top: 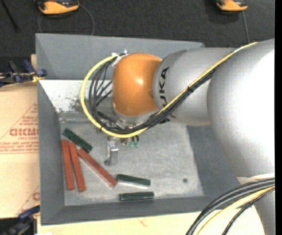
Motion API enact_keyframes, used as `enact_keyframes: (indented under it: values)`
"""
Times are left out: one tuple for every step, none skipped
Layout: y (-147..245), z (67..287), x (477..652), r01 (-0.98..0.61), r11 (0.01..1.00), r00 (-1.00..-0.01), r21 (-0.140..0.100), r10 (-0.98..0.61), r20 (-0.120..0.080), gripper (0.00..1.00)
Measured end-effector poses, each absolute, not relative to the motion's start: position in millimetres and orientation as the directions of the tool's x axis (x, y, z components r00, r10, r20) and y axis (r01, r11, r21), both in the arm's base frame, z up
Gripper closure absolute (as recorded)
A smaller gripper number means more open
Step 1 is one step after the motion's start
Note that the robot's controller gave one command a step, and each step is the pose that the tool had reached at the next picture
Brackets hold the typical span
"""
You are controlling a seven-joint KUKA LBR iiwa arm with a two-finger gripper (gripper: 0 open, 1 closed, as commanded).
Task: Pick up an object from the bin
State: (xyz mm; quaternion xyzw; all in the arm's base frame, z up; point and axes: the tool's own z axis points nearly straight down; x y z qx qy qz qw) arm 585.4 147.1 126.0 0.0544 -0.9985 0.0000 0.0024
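Approach stage. Gripper [112, 154] hangs just right of 1 slanted red stick [97, 168]; whether it is wide or narrow cannot be told. Next move, as judged: align, descend, close.

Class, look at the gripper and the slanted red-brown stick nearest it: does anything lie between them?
Nothing visible does. The gripper hangs beside the slanted red-brown stick, with only bare bin floor between them.

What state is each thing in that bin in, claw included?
gripper: low in the bin, beside the slanted red stick.
pair of red sticks: flat, side by side, at the left.
slanted red stick: flat on the floor.
upper green stick: flat, behind the red ones.
middle green stick: flat, by the slanted stick's lower end.
lowest green stick: flat, near the front wall.
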Motion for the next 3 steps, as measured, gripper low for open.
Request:
enact_keyframes:
  values:
    - [159.5,77.5,512.5,0.028,1.000,-1.000,0.000,0.028,0.007,0.00]
    - [94.9,70.8,481.5,0.068,0.998,-0.998,0.000,0.068,-0.009,0.00]
    - [102.9,70.8,484.5,0.106,0.994,-0.994,0.003,0.106,-0.008,0.00]
